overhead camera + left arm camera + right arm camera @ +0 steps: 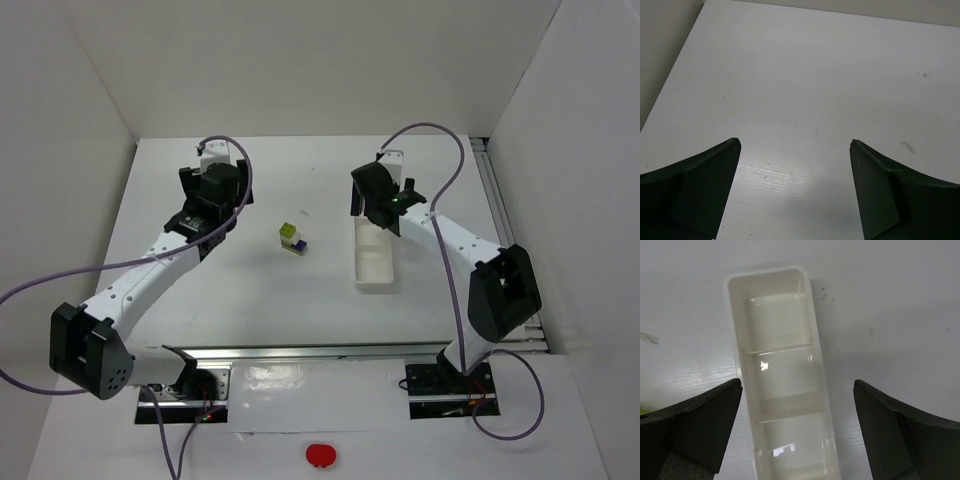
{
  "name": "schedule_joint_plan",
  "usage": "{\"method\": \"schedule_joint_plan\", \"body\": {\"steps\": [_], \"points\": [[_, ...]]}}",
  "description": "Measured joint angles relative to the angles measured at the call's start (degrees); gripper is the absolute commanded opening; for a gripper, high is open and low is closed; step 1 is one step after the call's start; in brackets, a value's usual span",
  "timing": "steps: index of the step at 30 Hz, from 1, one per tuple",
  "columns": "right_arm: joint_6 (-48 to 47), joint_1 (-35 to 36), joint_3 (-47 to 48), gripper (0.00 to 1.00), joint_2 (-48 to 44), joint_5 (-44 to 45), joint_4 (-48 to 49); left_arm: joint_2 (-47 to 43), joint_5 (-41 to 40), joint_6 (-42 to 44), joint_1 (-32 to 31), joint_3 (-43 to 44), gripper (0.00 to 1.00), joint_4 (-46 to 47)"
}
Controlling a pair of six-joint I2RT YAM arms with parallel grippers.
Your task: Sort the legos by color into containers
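Top external view: the left gripper (795,143) hangs over the table (805,75), fingers spread wide. Mid-table lie a few tiny legos (292,239), touching: yellow-green, dark purple-blue and white. Right of them lies one long white tray (375,265), three compartments showing, under the right gripper (797,382), fingers likewise parted.

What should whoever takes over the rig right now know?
Left hand: open, empty, over bare table at far left.
Right hand: open, empty, above the white tray.
Legos: yellow-green, white and dark blue bricks clustered mid-table, left of the tray, apart from it.
Done: nothing; the visible compartments are empty.
Left: pick each brick and sort by colour into separate compartments.
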Motion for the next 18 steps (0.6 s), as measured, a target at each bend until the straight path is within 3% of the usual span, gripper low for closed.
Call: {"method": "schedule_joint_plan", "body": {"steps": [9,14,18], "points": [[-2.6,2.6,0.4,1.00,0.7,-2.4,1.5,-2.6,10.7,6.8,0.2,6.5,1.00,-6.4],[-9.8,3.1,-3.4,0.97,-1.4,-15.6,9.4,-6.5,12.3,6.1,0.5,6.2,1.00,-6.3],[-16.6,5.7,-4.3,0.97,-2.3,-25.3,13.7,-5.8,19.4,1.9,5.2,7.9,1.00,-9.8]]}}
